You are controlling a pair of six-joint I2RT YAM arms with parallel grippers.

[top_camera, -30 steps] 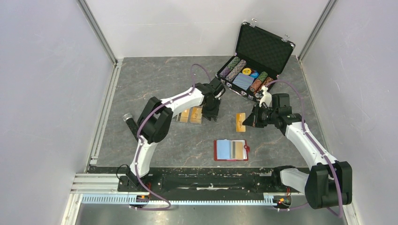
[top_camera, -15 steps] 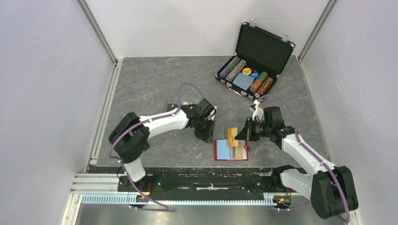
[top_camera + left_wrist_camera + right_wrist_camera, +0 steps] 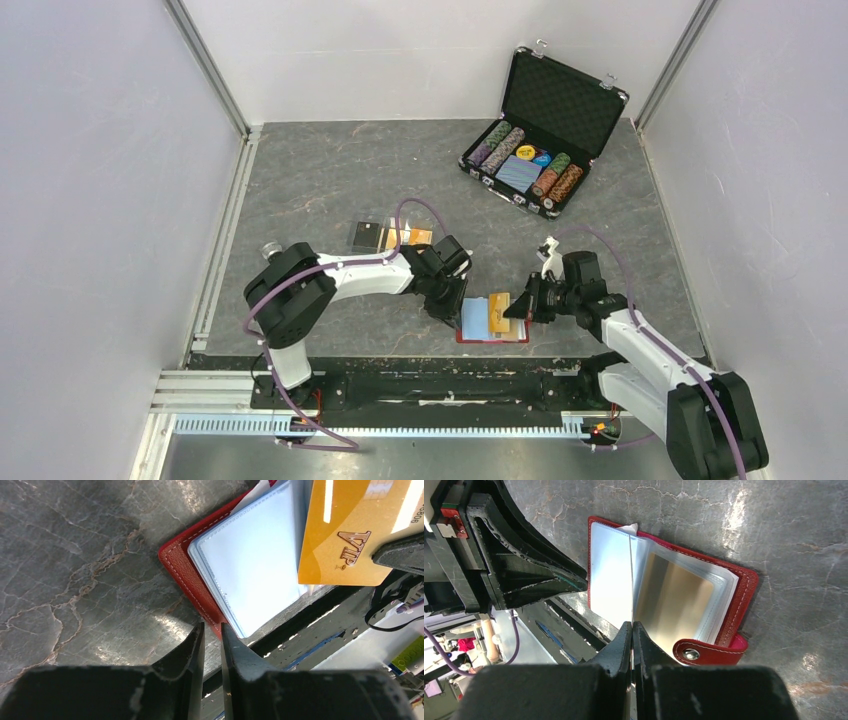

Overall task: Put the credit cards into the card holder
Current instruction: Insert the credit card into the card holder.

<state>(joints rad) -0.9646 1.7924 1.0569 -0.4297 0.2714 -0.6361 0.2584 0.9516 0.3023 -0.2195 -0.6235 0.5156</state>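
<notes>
The red card holder (image 3: 476, 320) lies open near the table's front edge, pale blue-grey pages up, snap tab (image 3: 704, 652) at its right. My right gripper (image 3: 518, 308) is shut on a gold VIP card (image 3: 345, 535) and holds it on edge over the holder's middle pages. In the right wrist view this card (image 3: 632, 580) shows as a thin line rising from the gripper (image 3: 632, 626). My left gripper (image 3: 212, 629) is nearly shut and empty, its tips at the holder's left red edge (image 3: 185, 567). More orange cards (image 3: 416, 237) lie further back on the table.
A clear plastic tray (image 3: 367, 236) holds the other cards. The open black chip case (image 3: 545, 110) with poker chips and a blue deck stands at the back right. The black rail (image 3: 430, 385) runs just below the holder. Grey walls close in both sides.
My left gripper left the cards at mid-table and came down to the holder's left edge. My right gripper carried the gold card from mid-table to above the open holder.
</notes>
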